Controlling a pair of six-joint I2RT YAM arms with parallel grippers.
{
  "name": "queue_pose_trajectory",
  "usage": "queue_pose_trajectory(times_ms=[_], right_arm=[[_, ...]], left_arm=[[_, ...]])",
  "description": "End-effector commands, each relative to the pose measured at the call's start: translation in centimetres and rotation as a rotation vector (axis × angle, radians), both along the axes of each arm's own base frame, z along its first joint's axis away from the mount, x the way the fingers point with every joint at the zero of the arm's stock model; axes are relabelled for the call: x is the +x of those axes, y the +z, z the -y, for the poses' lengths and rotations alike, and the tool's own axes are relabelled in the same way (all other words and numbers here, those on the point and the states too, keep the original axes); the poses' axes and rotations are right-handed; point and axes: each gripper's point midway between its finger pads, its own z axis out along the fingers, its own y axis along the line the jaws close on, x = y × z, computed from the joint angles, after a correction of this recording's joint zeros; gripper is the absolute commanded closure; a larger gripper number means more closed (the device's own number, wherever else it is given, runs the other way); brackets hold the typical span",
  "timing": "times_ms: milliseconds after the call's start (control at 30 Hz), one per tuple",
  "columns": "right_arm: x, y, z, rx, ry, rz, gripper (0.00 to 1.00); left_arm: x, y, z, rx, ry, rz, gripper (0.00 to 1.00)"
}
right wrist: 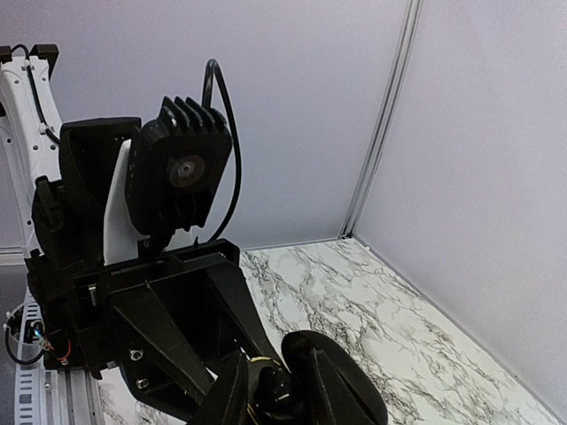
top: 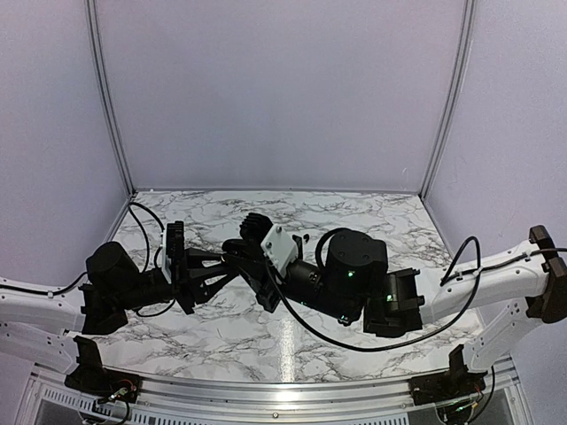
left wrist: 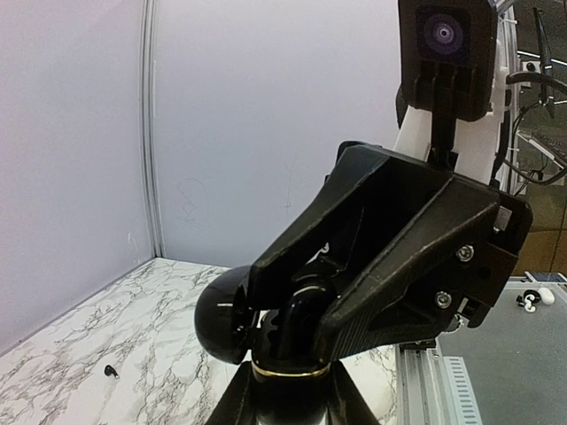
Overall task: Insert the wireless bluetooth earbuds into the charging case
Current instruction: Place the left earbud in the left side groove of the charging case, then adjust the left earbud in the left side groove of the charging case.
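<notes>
Top view: left gripper [top: 232,264] and right gripper [top: 257,266] sit nose to nose over the marble table [top: 372,221]. Can't tell if either is wide or clamped, and I can't spot the charging case. Left wrist: one tiny black earbud [left wrist: 111,371] lies loose on the marble, well apart from the fingers. Right wrist: mostly the other arm plus a black rounded lump [right wrist: 332,381]. I'd guess the bud's featherlight and slick, so pinch its fat middle gently.

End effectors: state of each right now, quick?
Left end effector: closed, apparently on the black lump.
Right end effector: part open; its tips are at the same lump.
</notes>
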Motion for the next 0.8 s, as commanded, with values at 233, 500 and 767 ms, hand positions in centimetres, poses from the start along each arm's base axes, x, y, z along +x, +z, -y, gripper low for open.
queue_pose_trajectory(times_ms=[233,500,767], right_arm=[[0.3,-1.3,0.7,-0.087,-0.025,0.010,0.70],[-1.0,0.7,0.9,-0.050,0.047,0.028,0.65],[-2.6,2.2,2.0,0.003,0.131,0.038,0.60]], left_arm=[[-1.3,3.8,-0.5,-0.114,-0.044,0.090,1.00],[-1.2,3.6,-0.3,-0.108,-0.043,0.086,1.00],[-1.2,3.6,-0.3,-0.107,-0.042,0.085,1.00]])
